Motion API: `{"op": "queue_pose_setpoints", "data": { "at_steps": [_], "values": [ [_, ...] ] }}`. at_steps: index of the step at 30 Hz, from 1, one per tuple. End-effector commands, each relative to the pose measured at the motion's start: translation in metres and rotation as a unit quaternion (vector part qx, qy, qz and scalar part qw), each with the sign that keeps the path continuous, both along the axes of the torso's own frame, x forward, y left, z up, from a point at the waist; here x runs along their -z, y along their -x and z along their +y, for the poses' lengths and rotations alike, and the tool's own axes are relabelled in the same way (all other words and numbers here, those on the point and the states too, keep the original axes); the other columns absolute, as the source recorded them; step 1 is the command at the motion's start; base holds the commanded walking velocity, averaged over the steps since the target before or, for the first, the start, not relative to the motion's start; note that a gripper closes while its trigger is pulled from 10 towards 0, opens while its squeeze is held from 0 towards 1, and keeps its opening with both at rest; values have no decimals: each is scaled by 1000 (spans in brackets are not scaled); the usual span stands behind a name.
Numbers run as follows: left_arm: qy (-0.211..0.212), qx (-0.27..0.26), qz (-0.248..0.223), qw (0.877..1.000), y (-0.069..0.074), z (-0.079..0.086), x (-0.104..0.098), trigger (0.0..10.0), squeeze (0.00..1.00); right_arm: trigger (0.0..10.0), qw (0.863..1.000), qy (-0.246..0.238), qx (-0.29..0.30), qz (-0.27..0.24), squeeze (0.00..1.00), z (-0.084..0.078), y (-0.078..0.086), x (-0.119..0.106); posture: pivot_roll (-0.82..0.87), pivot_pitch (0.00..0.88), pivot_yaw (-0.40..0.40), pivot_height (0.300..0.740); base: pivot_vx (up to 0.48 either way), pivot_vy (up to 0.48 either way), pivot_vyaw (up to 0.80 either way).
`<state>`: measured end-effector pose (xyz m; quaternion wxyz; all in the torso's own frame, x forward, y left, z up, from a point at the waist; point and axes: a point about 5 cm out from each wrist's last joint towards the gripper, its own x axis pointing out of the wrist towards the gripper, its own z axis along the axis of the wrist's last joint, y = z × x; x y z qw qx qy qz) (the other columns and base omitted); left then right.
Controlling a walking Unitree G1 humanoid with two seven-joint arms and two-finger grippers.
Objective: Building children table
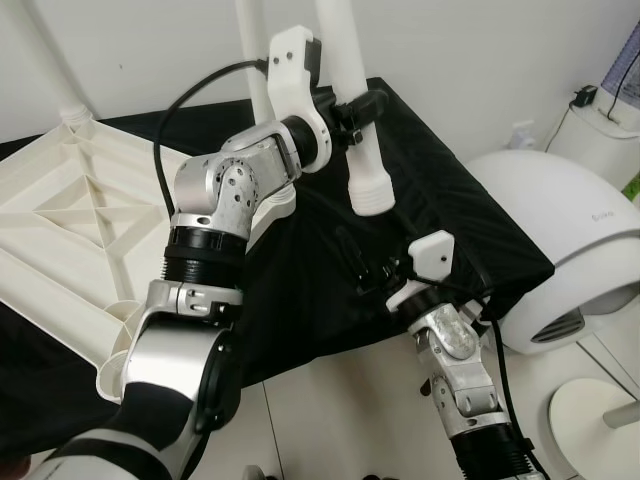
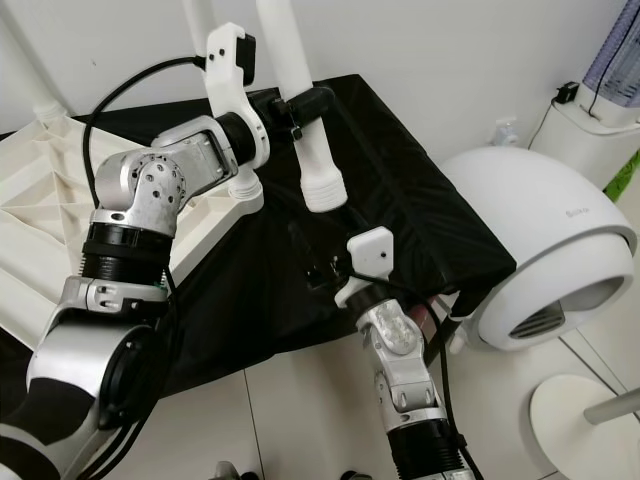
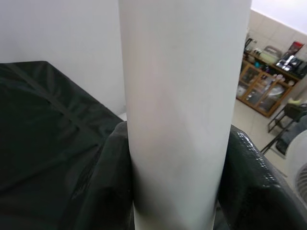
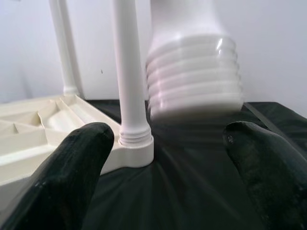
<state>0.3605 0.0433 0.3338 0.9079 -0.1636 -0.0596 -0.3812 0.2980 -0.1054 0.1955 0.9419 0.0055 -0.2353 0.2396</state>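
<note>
A white table top (image 1: 70, 220) lies upside down, ribbed side up, on a black cloth (image 1: 450, 200). One white leg (image 4: 129, 72) stands screwed into its right corner socket, and another leg (image 1: 45, 70) rises at the back left. My left gripper (image 1: 355, 110) is shut on a third white leg (image 1: 345, 60), held upright in the air, its black fingers (image 3: 259, 182) pressed on either side. The leg's threaded end (image 1: 370, 195) hangs above the cloth, right of the table top. My right gripper (image 4: 168, 158) stands open just below and in front of that threaded end (image 4: 192, 81), touching nothing.
A large white dome-shaped appliance (image 1: 560, 240) stands on the floor to the right, close to the cloth's edge. A round white base (image 1: 590, 420) sits on the tiles beside it. A white wall (image 1: 480, 50) runs behind the work surface.
</note>
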Motion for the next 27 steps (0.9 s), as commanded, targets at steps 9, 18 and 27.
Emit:
{"op": "queue_pose_setpoints", "data": {
  "at_steps": [9, 18, 27],
  "values": [
    [7, 80, -24, 996, 13, -9, -2, 10000, 0, 10000, 999, -14, 25, -19, 0, -8, -3, -14, -87, 119, 88, 740, 0, 0, 0],
    [-37, 68, -57, 995, 16, -10, 11, 10000, 0, 10000, 997, -46, 47, -27, 0, -17, -6, -32, -88, 118, 89, 740, 0, 0, 0],
    [-74, 72, -94, 990, 24, -19, 17, 10000, 0, 10000, 999, -37, 25, -9, 0, -13, -9, -46, -89, 122, 87, 740, 0, 0, 0]
  ]
}}
